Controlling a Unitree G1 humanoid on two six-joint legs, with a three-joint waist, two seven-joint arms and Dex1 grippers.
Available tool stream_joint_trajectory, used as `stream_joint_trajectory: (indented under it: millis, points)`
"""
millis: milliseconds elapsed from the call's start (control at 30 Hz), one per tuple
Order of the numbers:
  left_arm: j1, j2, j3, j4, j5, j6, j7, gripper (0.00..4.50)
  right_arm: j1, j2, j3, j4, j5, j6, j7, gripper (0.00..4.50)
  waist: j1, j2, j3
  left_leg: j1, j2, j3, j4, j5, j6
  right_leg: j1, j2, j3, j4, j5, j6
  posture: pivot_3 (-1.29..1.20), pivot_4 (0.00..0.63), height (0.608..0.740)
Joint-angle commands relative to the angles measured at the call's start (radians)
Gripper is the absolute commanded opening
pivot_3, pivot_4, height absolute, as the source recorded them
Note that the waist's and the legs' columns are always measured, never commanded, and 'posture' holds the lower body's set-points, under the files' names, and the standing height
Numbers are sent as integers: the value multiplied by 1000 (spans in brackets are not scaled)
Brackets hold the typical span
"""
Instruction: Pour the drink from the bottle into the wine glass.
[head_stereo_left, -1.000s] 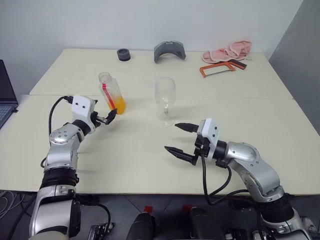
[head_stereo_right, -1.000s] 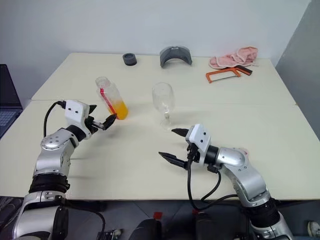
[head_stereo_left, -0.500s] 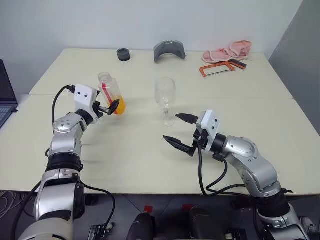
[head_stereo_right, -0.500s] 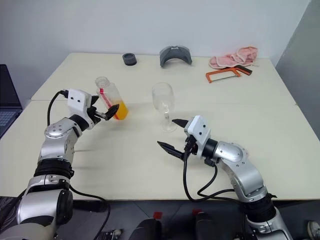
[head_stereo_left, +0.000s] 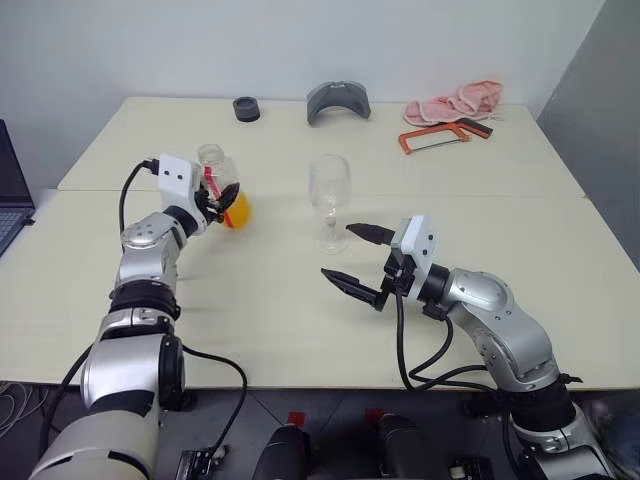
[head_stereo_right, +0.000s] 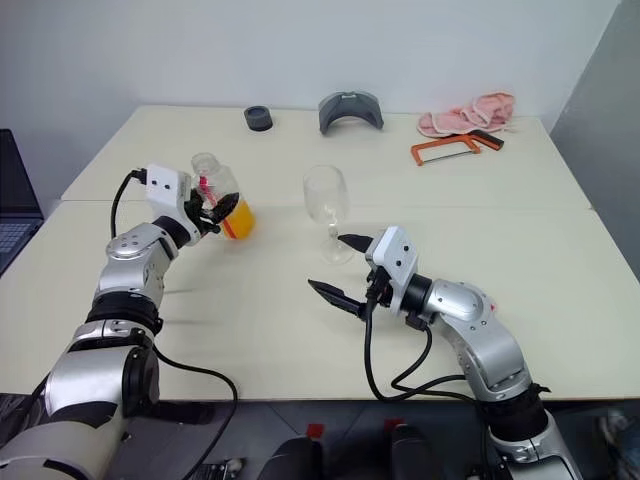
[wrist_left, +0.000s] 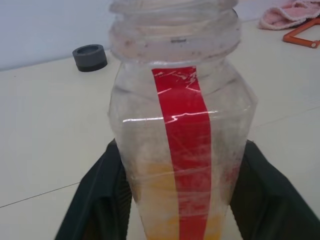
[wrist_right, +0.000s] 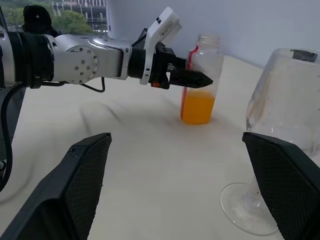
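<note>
- Bottle (head_stereo_left: 222, 186): small clear plastic body with a red vertical label strip, uncapped, standing upright on the cream table (head_stereo_left: 300, 290) at left of centre in the head views.
- Orange-yellow drink (head_stereo_left: 236, 211) fills the bottom part of the bottle.
- Left gripper (head_stereo_left: 224, 193): black fingers (wrist_left: 95, 200) closed against both sides of the bottle.
- Clear stemmed wine glass (head_stereo_left: 330, 201): empty, upright at centre frame.
- Right gripper (head_stereo_left: 356, 258): fingers spread wide, holding nothing, just below the glass.
</note>
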Motion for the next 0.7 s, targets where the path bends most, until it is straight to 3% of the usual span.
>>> stream_joint_trajectory:
  millis: [33,300,433,700]
  points:
    - [-23,2,11,-8,-7,-27,-13,1745,-12,7,-10,-23,9,-13,-5,4500,0,0,0,0,0,0,0,0,0,0,0,0,0,0,0,0,150,740]
    - [7,-15,-48,-209,33,-59,-26,1691,-7,16,-40,-39,22,-17,-38,4500,0,0,0,-2,1,-2,1,0,0,-1,0,-1,0,0,0,0,150,740]
    - [-11,3,-137,-320,146,-165,1,1690,-25,51,-81,-37,50,-1,-83,4500,3,0,0,-3,1,-3,1,1,-3,-1,-1,-1,0,0,0,0,150,740]
    - [-82,44,-242,-303,320,-370,67,1689,-71,88,-105,13,16,11,-173,4500,1,0,0,-3,0,-1,0,1,-1,-2,0,0,0,0,0,0,150,740]
